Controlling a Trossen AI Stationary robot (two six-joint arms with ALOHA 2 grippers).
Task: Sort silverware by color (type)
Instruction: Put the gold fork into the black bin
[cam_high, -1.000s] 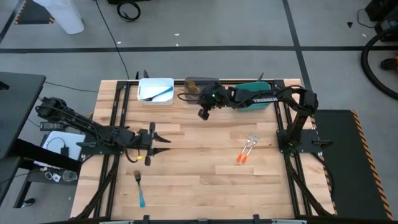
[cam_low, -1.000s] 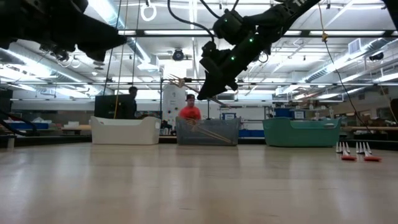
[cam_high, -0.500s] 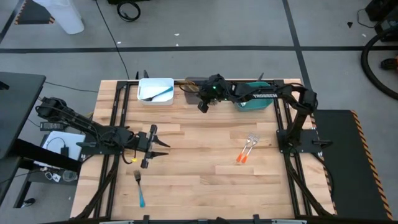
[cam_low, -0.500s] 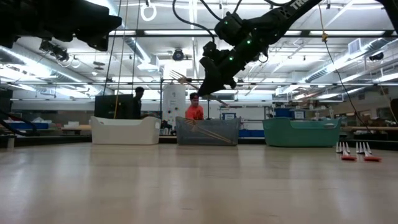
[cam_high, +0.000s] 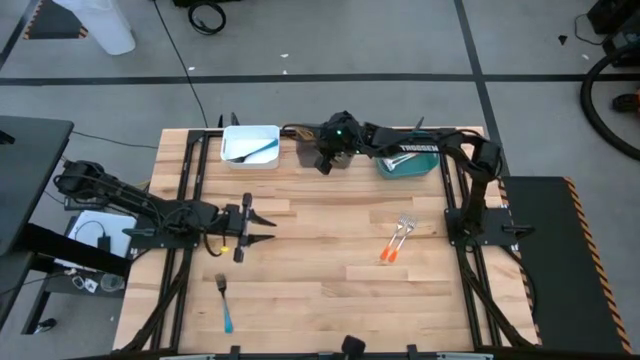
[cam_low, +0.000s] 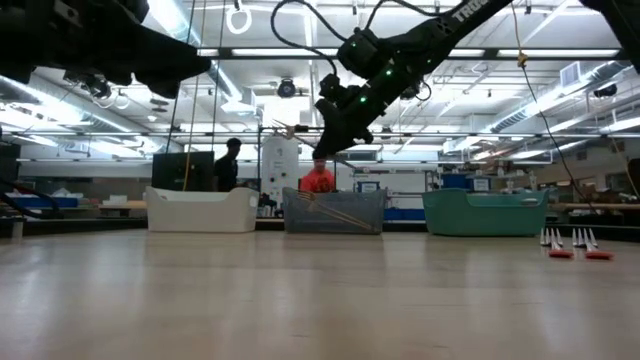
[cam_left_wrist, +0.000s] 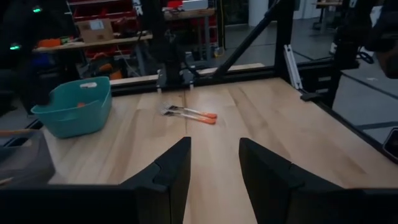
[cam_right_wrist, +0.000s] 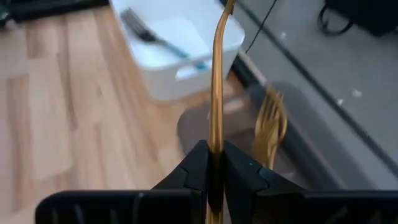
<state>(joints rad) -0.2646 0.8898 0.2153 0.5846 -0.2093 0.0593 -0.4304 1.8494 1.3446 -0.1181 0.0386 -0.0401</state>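
Observation:
My right gripper (cam_high: 323, 165) hangs over the near side of the grey bin (cam_high: 312, 140) at the table's far edge, shut on a gold fork (cam_right_wrist: 217, 74). A second gold fork (cam_right_wrist: 270, 124) lies inside that bin. The white bin (cam_high: 250, 146) to its left holds a blue-handled fork (cam_right_wrist: 158, 40). Two orange-handled forks (cam_high: 397, 240) lie on the table's right half, and a blue-handled fork (cam_high: 224, 303) lies near the front left. My left gripper (cam_high: 262, 227) waits open and level above the table's left half. My right gripper pinches the gold fork's handle (cam_right_wrist: 215, 134) between its two fingers. The fingers slant down toward the table's far left, and the fork runs on along them past the fingertips. The fork is lifted clear, its tines (cam_low: 289, 127) in the air above the grey bin.
A teal bin (cam_high: 405, 160) stands right of the grey one along the far edge. Dark frame rails run along the table's left and right sides. People show in the room beyond the bins in the low view.
My right gripper has carried the gold fork toward the table's far edge, from over the bare wood to over the grey bin, staying shut on it.

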